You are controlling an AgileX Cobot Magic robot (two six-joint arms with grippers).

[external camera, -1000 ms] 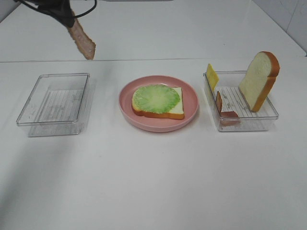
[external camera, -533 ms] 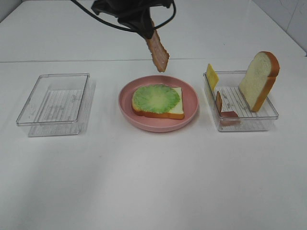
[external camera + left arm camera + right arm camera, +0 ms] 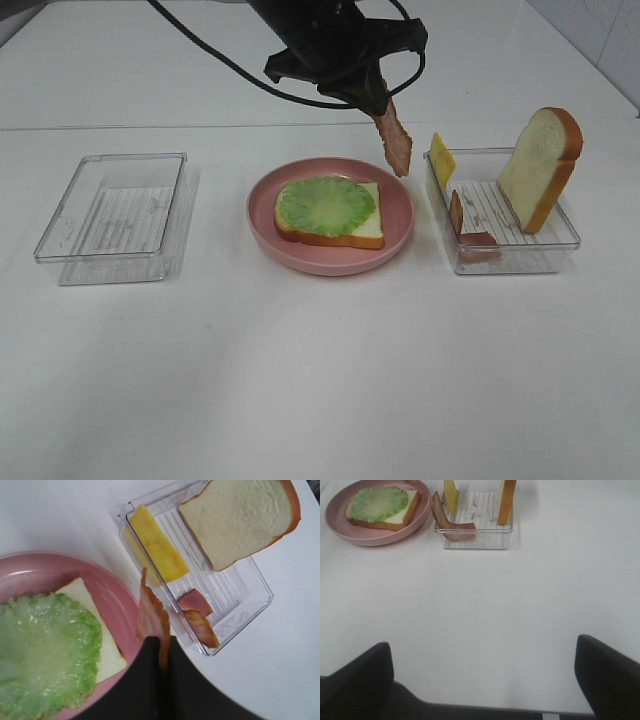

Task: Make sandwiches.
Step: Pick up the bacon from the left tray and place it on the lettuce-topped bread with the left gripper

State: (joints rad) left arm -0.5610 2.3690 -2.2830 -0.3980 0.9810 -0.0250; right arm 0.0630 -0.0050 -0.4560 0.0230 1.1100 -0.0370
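Note:
A bread slice [image 3: 368,228] topped with a green lettuce leaf [image 3: 325,205] lies on the pink plate [image 3: 398,205]. My left gripper [image 3: 378,108] is shut on a bacon strip [image 3: 395,145] that hangs above the plate's right rim; in the left wrist view the strip [image 3: 150,615] dangles between the plate [image 3: 117,600] and the tray. The right clear tray [image 3: 545,245] holds an upright bread slice [image 3: 540,165], a yellow cheese slice [image 3: 441,160] and another bacon strip [image 3: 459,215]. My right gripper [image 3: 480,680] is open over bare table, well short of the tray [image 3: 475,535].
An empty clear tray [image 3: 115,215] stands at the left of the table. The left arm and its cable [image 3: 300,40] reach across the back middle. White table surface lies in front of the plate and trays.
My left gripper has carried the bacon strip from the far left, across the back of the table, to just above the plate's right rim. The right arm has not moved.

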